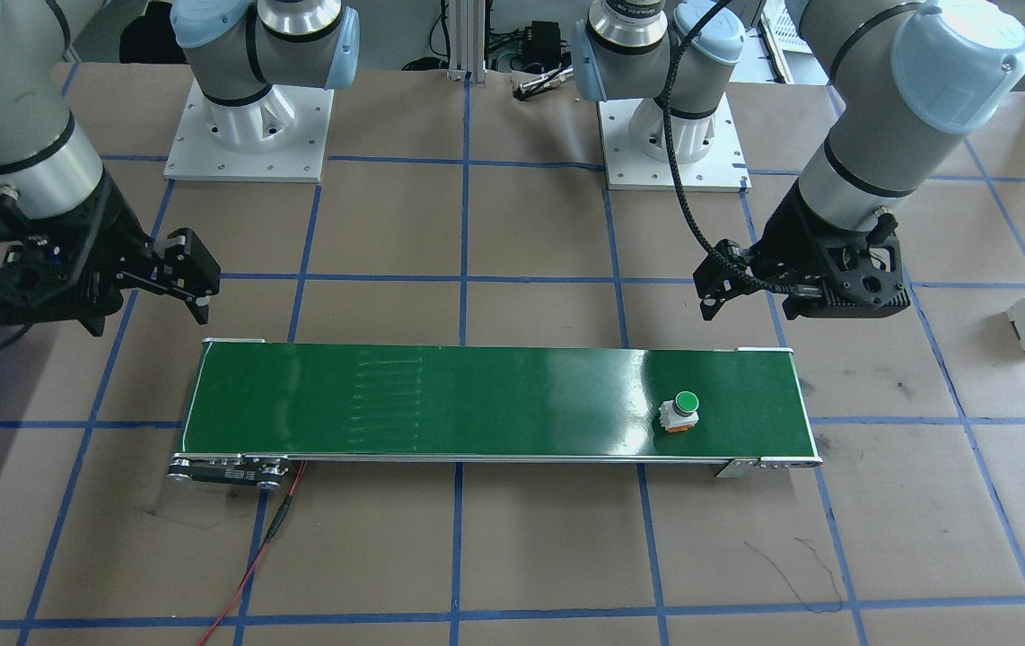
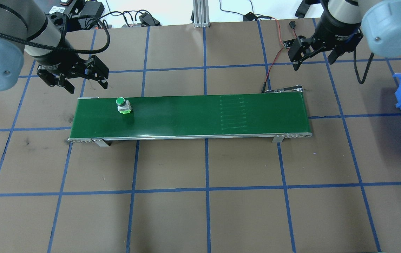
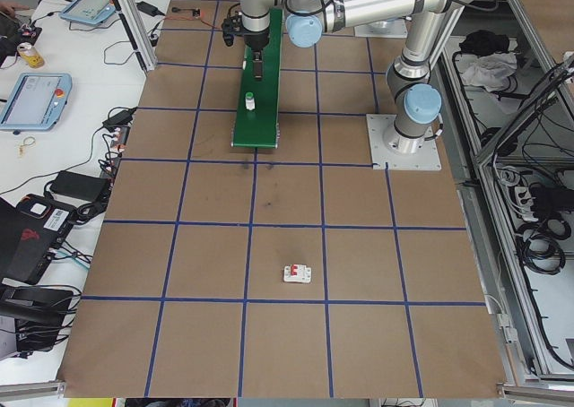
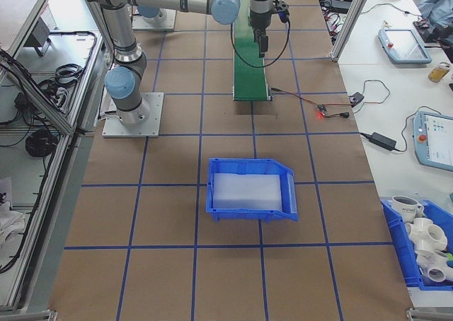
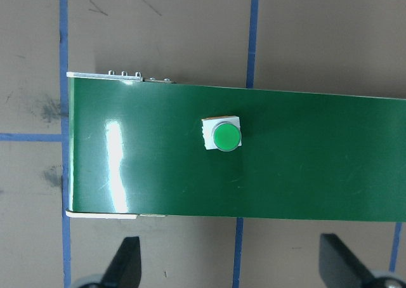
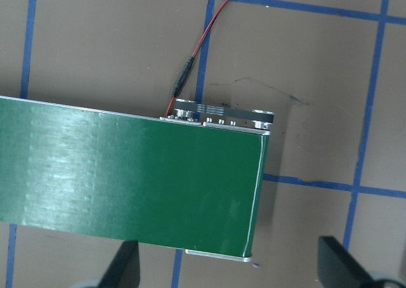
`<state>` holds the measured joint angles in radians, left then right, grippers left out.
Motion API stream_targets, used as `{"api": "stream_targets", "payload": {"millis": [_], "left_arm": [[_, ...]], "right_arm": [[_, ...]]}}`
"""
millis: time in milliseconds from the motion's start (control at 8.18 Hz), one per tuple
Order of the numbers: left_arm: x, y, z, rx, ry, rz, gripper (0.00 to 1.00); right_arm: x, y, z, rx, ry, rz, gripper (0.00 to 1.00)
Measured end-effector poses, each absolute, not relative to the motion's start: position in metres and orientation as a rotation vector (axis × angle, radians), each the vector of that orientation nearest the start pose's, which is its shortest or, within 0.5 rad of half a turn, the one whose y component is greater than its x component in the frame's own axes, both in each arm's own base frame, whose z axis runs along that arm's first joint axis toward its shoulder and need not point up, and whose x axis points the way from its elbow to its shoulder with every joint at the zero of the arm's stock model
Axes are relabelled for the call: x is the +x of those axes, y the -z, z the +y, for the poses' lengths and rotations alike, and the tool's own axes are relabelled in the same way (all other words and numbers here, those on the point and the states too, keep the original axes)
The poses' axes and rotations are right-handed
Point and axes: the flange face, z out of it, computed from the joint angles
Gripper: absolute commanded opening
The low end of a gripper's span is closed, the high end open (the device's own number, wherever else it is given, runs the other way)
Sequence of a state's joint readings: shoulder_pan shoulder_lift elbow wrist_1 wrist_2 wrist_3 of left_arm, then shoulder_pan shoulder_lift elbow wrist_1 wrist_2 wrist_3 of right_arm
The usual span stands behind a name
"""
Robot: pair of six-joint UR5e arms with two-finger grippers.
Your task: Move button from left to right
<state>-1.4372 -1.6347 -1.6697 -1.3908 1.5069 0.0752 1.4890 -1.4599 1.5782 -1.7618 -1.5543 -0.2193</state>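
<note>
The button (image 2: 122,105) is seated upright, cap upward, at the belt's (image 2: 193,114) left end in the overhead view. Both the left end effector (image 2: 81,81) and the right end effector (image 2: 313,60) are spread wide and empty.

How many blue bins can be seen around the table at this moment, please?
2. One blue bin with a clear liner sits on the brown table beyond the conveyor's right end. A second blue bin, holding white pipe fittings, stands on the side bench. Others may lie out of view.

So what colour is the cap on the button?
Green, on the button; clearest in the left wrist view.
</note>
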Motion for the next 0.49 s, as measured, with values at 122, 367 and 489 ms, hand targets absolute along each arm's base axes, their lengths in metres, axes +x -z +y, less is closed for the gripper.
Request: {"api": "stream_targets", "payload": {"millis": [122,367,489], "left_arm": [[-0.072,-0.426,-0.528,-0.087,0.039,3.202,1.0],[-0.078,-0.424,-0.527,-0.067,0.032,3.207,1.0],[-0.083,-0.425,-0.527,-0.051,0.032,3.205,1.0]], "right_arm": [[0.092,-0.424,-0.563,-0.202,0.086,3.1,1.0],[0.094,-0.386,-0.572,-0.169,0.068,3.075,1.0],[0.095,-0.37,-0.573,-0.157,0.062,3.063,1.0]]}}
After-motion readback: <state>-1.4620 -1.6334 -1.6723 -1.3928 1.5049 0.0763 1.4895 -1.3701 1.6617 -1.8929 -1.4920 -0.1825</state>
